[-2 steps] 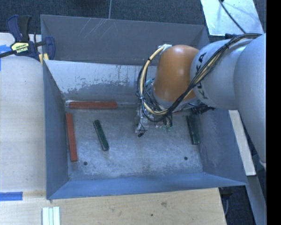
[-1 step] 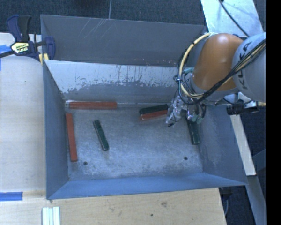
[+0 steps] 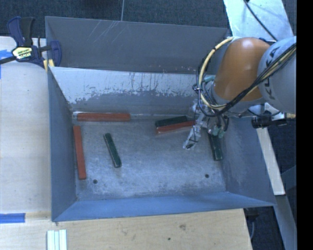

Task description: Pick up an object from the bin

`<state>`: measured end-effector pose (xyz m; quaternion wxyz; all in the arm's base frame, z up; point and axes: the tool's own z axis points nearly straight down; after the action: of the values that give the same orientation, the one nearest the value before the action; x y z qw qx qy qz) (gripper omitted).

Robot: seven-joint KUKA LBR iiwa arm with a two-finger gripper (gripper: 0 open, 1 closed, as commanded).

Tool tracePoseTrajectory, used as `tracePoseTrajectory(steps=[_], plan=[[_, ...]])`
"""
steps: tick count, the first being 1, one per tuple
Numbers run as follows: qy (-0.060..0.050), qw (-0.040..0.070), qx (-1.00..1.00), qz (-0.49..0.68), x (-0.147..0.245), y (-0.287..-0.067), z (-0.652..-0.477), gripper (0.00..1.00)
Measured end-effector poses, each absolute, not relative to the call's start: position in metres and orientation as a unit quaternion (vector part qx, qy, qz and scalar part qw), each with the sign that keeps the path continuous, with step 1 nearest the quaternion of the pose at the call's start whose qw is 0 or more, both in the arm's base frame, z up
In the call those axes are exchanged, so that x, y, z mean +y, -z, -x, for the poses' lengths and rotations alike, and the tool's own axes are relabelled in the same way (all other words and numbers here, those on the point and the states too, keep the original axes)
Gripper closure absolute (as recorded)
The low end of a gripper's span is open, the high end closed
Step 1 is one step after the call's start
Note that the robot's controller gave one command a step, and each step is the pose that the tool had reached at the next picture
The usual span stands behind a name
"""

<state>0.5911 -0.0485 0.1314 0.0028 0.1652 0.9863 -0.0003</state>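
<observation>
My gripper (image 3: 192, 138) sits at 3 o'clock in the bin (image 3: 135, 46) (open or clenched, can't tell). Red-brown stick (image 3: 173, 129) lies just at my 10 o'clock, seemingly not grasped; grab and lift remain.

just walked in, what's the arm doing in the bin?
The arm's gripper is down near the floor at the bin's right side, just right of a dark green stick and a red stick lying together, with another dark stick beside it. No grasp is visible. A back red bar, a left red bar and a green marker lie apart.
</observation>
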Motion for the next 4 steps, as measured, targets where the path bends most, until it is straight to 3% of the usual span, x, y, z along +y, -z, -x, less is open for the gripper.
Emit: tracePoseTrajectory(steps=[1,2,3,4], plan=[[0.002,-0.005,0.993,-0.117,-0.003,-0.07,-0.626,0.0],[0.0,0.002,0.993,-0.118,-0.004,-0.073,-0.629,1.0],[-0.001,0.006,0.994,-0.113,-0.003,-0.208,-0.615,1.0],[0.0,0.002,0.994,-0.113,-0.003,-0.203,-0.614,0.0]])
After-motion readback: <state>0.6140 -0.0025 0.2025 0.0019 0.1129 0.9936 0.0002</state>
